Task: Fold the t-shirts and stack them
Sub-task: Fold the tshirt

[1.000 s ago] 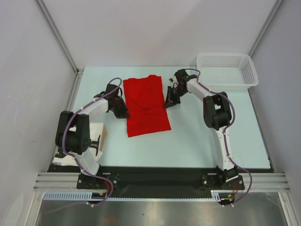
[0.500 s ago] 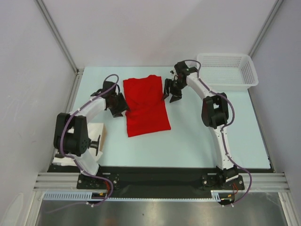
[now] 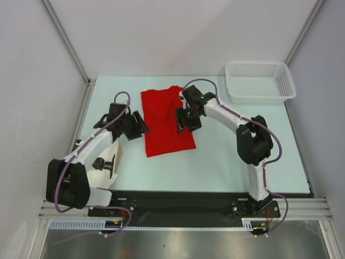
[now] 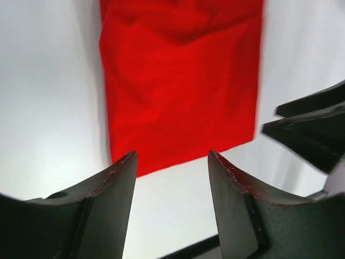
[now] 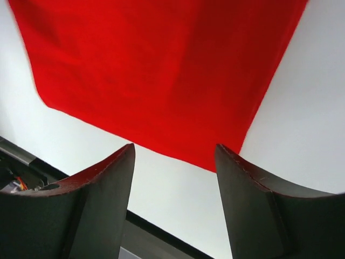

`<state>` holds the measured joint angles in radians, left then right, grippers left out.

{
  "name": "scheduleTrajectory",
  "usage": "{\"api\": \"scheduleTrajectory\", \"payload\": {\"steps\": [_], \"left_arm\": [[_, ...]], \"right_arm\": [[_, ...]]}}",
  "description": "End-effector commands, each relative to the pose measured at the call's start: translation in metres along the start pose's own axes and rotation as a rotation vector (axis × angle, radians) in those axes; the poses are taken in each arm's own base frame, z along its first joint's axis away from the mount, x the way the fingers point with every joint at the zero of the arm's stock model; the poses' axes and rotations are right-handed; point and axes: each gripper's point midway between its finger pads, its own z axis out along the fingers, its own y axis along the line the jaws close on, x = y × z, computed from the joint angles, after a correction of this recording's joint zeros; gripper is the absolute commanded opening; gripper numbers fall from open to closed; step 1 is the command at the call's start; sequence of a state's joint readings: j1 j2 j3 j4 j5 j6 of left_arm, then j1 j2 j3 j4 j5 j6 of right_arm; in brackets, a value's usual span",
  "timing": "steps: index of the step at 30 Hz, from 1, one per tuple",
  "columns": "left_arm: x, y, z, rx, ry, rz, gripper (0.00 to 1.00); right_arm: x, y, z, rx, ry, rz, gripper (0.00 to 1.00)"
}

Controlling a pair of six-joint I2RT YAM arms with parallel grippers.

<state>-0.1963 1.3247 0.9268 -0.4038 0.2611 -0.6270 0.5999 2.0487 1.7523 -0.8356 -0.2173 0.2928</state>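
One red t-shirt (image 3: 164, 121) lies on the table as a long strip with its sides folded in, its near edge toward the arms. It fills the upper part of the left wrist view (image 4: 180, 81) and of the right wrist view (image 5: 156, 70). My left gripper (image 3: 141, 126) hovers just off the strip's left edge, open, with nothing between its fingers (image 4: 116, 178). My right gripper (image 3: 183, 120) hangs over the strip's right side, also open and empty, its fingers (image 5: 237, 167) near the cloth's right edge.
A white mesh basket (image 3: 260, 81) stands at the back right of the table. A small white and tan block (image 3: 110, 156) sits by the left arm near the table's left side. The black front rail (image 3: 178, 197) runs along the near edge.
Both grippers have opened and let go of the shirt's side edges. The right gripper has swung left over the cloth; the left arm has lifted its gripper.
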Motion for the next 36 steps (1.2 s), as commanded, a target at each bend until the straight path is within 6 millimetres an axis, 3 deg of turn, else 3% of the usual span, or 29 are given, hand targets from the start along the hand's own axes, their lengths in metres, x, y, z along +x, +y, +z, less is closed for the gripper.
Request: {"api": "scheduleTrajectory", "payload": {"steps": [1,3,4,5,6,7,8,11,16,19,20,22,25,26,31,36], "left_arm": [[0.037,0.008,0.008,-0.004,0.113,0.022,0.61],[0.044,0.003,0.008,0.04,0.112,0.036,0.57],[0.05,-0.005,0.011,0.107,0.116,0.04,0.48],[0.05,-0.005,0.017,0.119,0.101,0.023,0.42],[0.06,-0.019,0.017,0.22,0.151,-0.001,0.37],[0.067,-0.023,0.03,0.26,0.172,-0.061,0.31],[0.074,-0.026,0.034,0.278,0.204,-0.088,0.23],[0.09,-0.031,0.047,0.3,0.266,-0.102,0.18],[0.098,-0.03,0.064,0.303,0.326,-0.095,0.15],[0.102,-0.014,0.071,0.199,0.36,-0.1,0.13],[0.103,-0.011,0.071,0.181,0.369,-0.102,0.12],[0.105,-0.003,0.07,0.138,0.367,-0.093,0.12],[0.107,0.003,0.068,0.117,0.364,-0.081,0.12],[0.108,0.004,0.069,0.112,0.366,-0.082,0.12],[0.117,0.013,0.074,0.095,0.391,-0.086,0.12],[0.123,0.026,0.079,0.076,0.405,-0.11,0.11]], "right_arm": [[-0.001,-0.018,-0.006,-0.084,-0.008,0.106,0.66],[0.018,-0.015,-0.006,-0.174,0.029,0.097,0.65],[0.027,-0.009,-0.002,-0.258,0.036,0.1,0.58],[0.018,0.002,-0.007,-0.319,0.002,0.083,0.49],[0.028,0.005,-0.002,-0.361,0.02,0.096,0.37],[0.031,0.01,0.002,-0.398,0.04,0.128,0.23],[0.031,0.023,-0.001,-0.479,0.052,0.12,0.19],[0.038,0.034,0.01,-0.534,0.103,0.145,0.06],[0.04,0.055,0.01,-0.638,0.157,0.157,0.03],[0.042,0.076,0.006,-0.729,0.215,0.143,0.02],[0.049,0.076,0.017,-0.736,0.256,0.145,0.02],[0.053,0.087,0.018,-0.756,0.302,0.117,0.02],[0.062,0.089,0.036,-0.752,0.368,0.124,0.03],[0.056,0.095,0.036,-0.761,0.362,0.105,0.03],[0.067,0.095,0.052,-0.752,0.414,0.113,0.02],[0.081,0.072,0.066,-0.71,0.445,0.161,0.02]]}}
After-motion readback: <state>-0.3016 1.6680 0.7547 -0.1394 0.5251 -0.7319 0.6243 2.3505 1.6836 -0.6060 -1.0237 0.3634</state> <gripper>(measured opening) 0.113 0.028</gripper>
